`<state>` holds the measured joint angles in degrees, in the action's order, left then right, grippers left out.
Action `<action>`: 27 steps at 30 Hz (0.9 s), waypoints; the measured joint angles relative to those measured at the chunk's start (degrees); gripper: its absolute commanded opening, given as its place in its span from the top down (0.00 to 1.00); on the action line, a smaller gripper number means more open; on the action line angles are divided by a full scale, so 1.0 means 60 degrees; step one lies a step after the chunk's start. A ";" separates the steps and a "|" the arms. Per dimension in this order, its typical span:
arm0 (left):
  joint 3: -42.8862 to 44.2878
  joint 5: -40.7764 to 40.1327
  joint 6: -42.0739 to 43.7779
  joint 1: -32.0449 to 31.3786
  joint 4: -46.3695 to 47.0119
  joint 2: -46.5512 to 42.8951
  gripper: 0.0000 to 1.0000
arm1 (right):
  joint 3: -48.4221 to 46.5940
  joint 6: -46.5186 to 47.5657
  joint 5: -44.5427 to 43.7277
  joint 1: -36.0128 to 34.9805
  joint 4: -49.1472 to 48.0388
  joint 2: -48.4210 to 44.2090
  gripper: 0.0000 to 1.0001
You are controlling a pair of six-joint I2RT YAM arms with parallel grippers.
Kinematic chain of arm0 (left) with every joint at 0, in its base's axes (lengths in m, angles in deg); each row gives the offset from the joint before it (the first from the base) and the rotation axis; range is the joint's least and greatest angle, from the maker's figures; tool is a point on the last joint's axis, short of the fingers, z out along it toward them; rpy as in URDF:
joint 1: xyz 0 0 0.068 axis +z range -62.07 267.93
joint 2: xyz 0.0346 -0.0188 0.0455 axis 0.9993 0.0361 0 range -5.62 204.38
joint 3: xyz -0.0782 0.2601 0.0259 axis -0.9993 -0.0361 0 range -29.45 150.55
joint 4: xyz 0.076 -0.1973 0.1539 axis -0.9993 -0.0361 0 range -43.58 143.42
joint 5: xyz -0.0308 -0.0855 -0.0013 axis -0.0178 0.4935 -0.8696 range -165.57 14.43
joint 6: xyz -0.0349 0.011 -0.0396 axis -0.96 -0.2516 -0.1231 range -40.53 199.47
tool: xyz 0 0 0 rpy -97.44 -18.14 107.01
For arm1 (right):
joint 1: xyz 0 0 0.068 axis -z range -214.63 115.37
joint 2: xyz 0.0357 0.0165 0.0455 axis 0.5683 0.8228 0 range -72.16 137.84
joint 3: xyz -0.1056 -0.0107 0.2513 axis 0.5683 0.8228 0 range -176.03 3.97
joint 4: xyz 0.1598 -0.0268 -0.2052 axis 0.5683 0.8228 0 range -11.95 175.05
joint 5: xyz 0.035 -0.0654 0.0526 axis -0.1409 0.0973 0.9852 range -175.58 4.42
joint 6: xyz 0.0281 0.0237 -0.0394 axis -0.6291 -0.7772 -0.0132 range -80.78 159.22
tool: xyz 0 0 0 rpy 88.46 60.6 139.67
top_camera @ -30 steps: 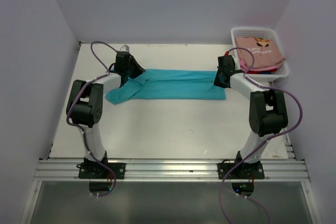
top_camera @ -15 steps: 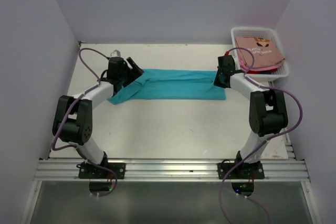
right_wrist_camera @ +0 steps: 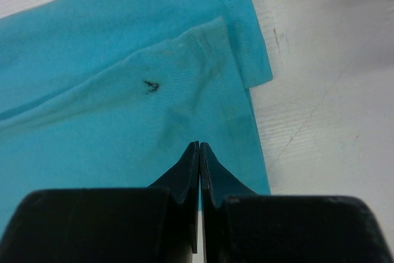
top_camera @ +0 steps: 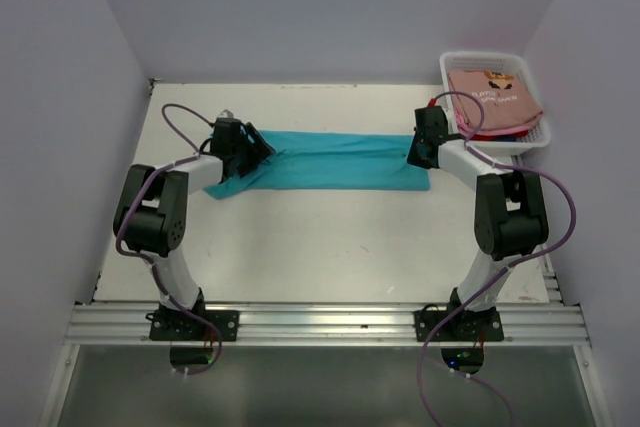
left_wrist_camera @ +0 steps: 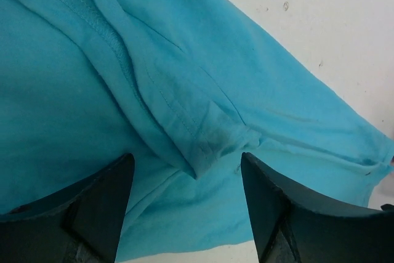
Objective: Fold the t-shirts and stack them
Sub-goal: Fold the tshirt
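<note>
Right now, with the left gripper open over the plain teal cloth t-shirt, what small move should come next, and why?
Probably lower the left gripper and close it on the bunched stitched fold of the plain teal cloth t-shirt. Its fingers stand open either side of that fold, while the right gripper is shut at the shirt's far end, so the left end looks ungripped.

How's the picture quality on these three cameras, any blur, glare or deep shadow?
Top external: even soft light, no glare. Left wrist: teal t-shirt stitching sharp, left gripper dark, little detail. Right wrist: cloth sharp, right gripper a near-black, featureless silhouette.
</note>
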<state>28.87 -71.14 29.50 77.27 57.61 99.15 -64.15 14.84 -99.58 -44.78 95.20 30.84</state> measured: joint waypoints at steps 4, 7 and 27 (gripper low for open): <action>0.0073 -0.0004 0.0000 0.0146 0.0015 0.0073 0.27 | 0.0000 0.0004 0.0000 0.0000 0.0000 -0.0004 1.00; 0.0113 -0.0007 0.0000 0.0240 0.0142 0.0131 0.28 | 0.0000 0.0004 0.0000 0.0000 0.0000 0.0000 1.00; 0.0831 0.0750 -0.0076 0.0430 0.1453 0.0976 0.38 | 0.0000 0.0058 -0.0011 -0.0004 0.0000 0.0000 1.00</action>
<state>33.86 -66.64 29.04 79.85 66.33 105.00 -64.15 15.19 -99.65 -44.81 95.20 30.84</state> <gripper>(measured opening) 0.625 0.010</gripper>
